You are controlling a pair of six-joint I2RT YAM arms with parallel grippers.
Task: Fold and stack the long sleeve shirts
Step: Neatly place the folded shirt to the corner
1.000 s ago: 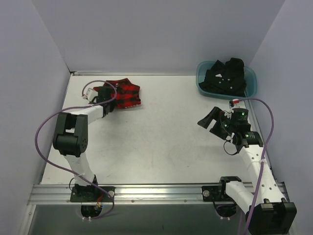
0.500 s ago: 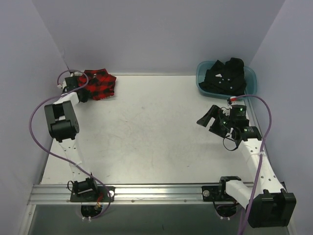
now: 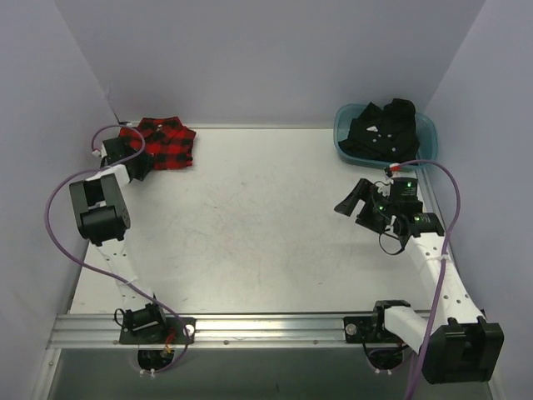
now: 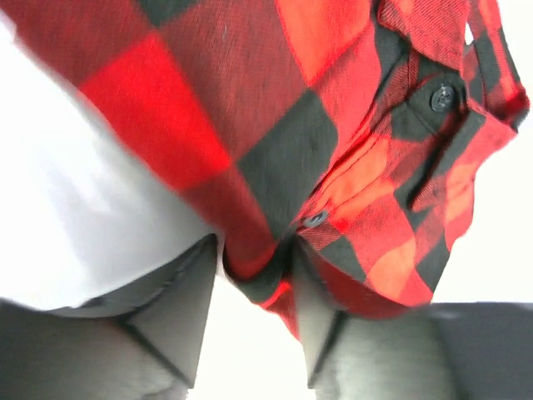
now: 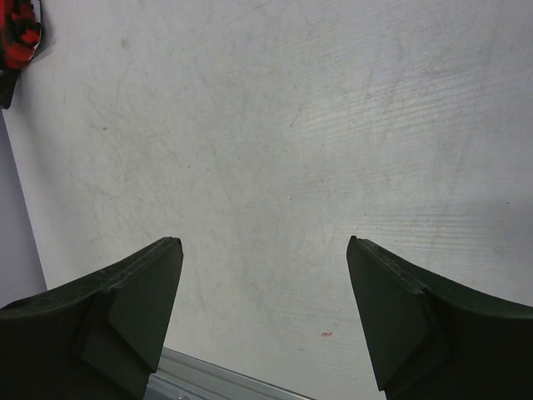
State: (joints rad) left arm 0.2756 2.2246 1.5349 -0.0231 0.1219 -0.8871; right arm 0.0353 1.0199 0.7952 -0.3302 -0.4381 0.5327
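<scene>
The red-and-black check shirt lies folded in the table's far left corner. My left gripper is at its near left edge. In the left wrist view the shirt fills much of the frame, and my left gripper stands open, with a fold of its hem still between the fingertips. The black shirt is heaped in the teal tub at the far right. My right gripper hovers open over bare table in front of the tub, empty in the right wrist view, where the red shirt peeks in at the top left.
Grey walls close in the table on the left, back and right. An aluminium rail runs along the near edge. Purple cables loop from both arms.
My left arm has carried the red shirt from the back left-centre into the far left corner, and its jaws have parted. The right arm has barely moved.
</scene>
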